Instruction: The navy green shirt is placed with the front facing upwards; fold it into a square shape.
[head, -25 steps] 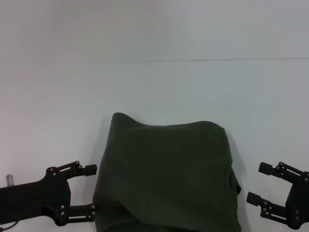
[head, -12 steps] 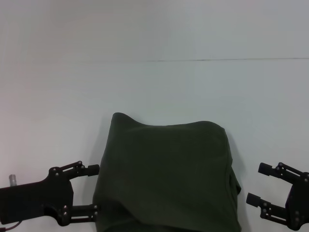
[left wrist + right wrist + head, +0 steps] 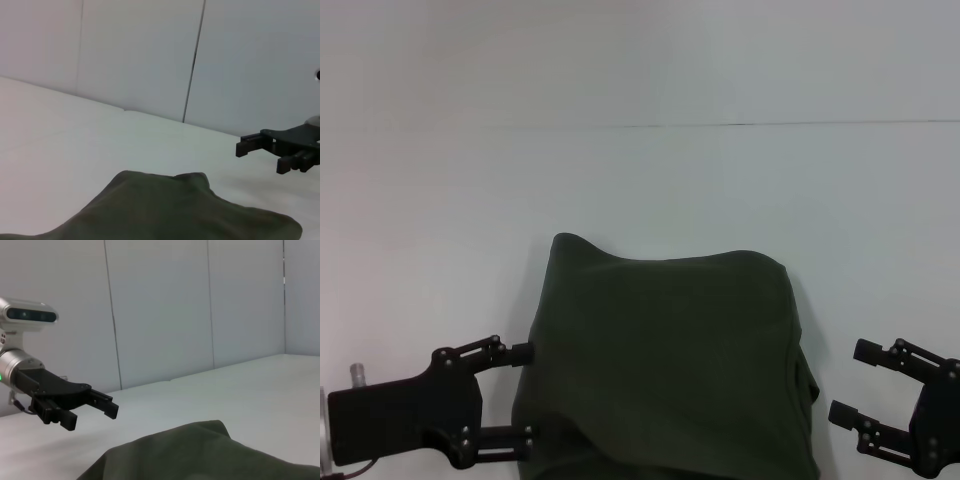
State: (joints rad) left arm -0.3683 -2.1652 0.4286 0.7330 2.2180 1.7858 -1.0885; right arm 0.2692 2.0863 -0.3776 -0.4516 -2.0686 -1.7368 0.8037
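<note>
The navy green shirt (image 3: 665, 365) lies folded into a rough rectangle on the white table, plain dark fabric up, no lettering or collar showing. It also shows in the left wrist view (image 3: 160, 212) and the right wrist view (image 3: 200, 452). My left gripper (image 3: 523, 395) is open at the shirt's near left edge, its fingertips hovering above the fabric. My right gripper (image 3: 852, 382) is open and empty, a little to the right of the shirt's near right edge. The right wrist view shows the left gripper (image 3: 92, 407); the left wrist view shows the right gripper (image 3: 260, 152).
The white table (image 3: 640, 180) stretches far beyond the shirt to a seam line at the back. Pale wall panels stand behind it in both wrist views.
My left gripper has moved right, closer to the shirt's near left edge. The right gripper and the shirt have stayed put.
</note>
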